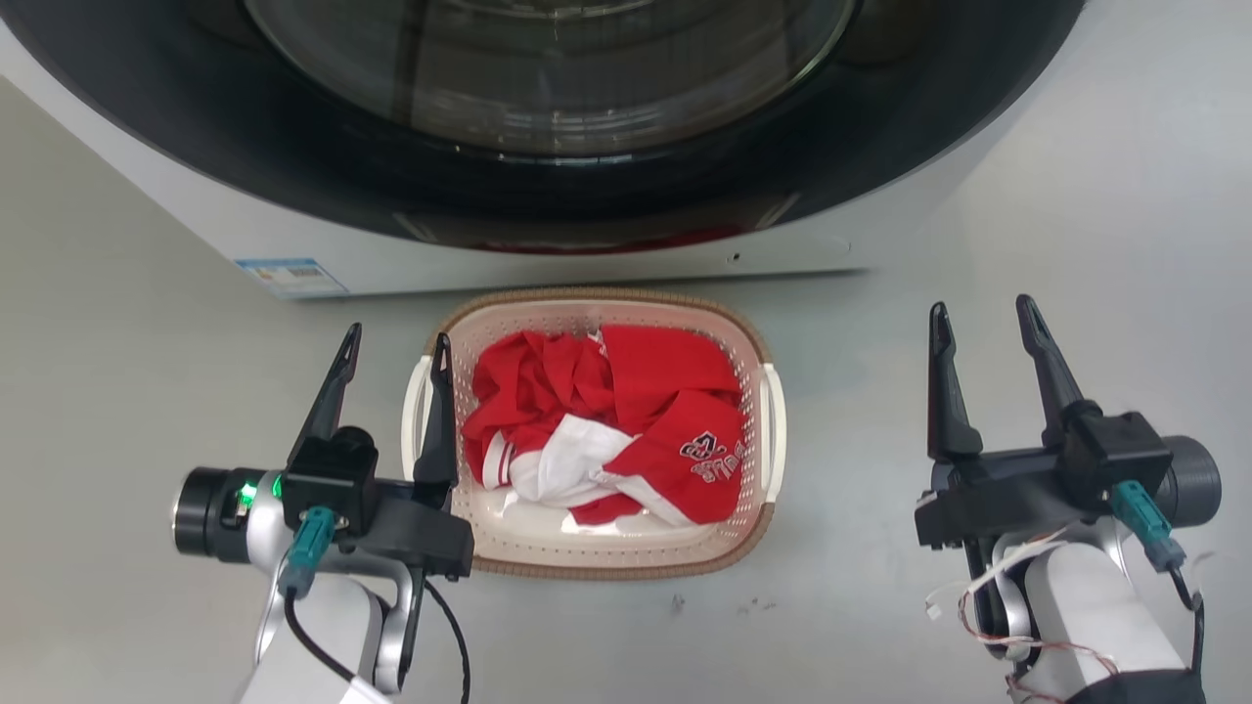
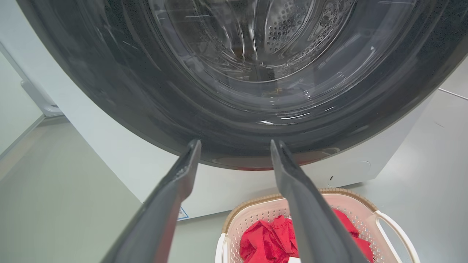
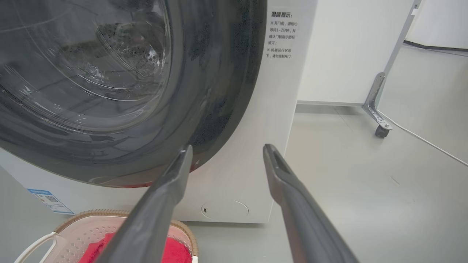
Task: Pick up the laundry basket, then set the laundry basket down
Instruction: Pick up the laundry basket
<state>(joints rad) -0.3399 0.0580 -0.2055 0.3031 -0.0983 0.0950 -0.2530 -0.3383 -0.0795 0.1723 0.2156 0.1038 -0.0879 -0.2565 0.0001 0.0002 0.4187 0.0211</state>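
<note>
- The left tool [image 1: 398, 332] hung with its two fingers spread apart and nothing between them. In the head view its inner finger crossed the basket's left handle [image 1: 415, 411]. Its own wrist view looked down over the basket toward the washer door, so it seemed poised above that handle rather than touching it, probably lined up for a grasp on that side.
- The laundry basket [image 1: 597, 293] sat flat on the floor [image 1: 127, 391], just in front of the washer [image 1: 587, 266] and between the two tools. Its handles faced outward, one toward each arm, which suited a two-armed lift.
- Red and white clothes [image 1: 606, 391] lay bunched inside it, below the brown rim. They left both handles free, and the load looked soft and unlikely to shift much when raised.
- The right handle [image 1: 778, 420] stood clear, with nothing near it.
- The right tool [image 1: 981, 303] was well apart from the basket, its fingers parted and empty, pointing toward the washer's lower corner. It looked to need a move inward before it could reach its handle. By my reading the pick-up had not yet begun.
</note>
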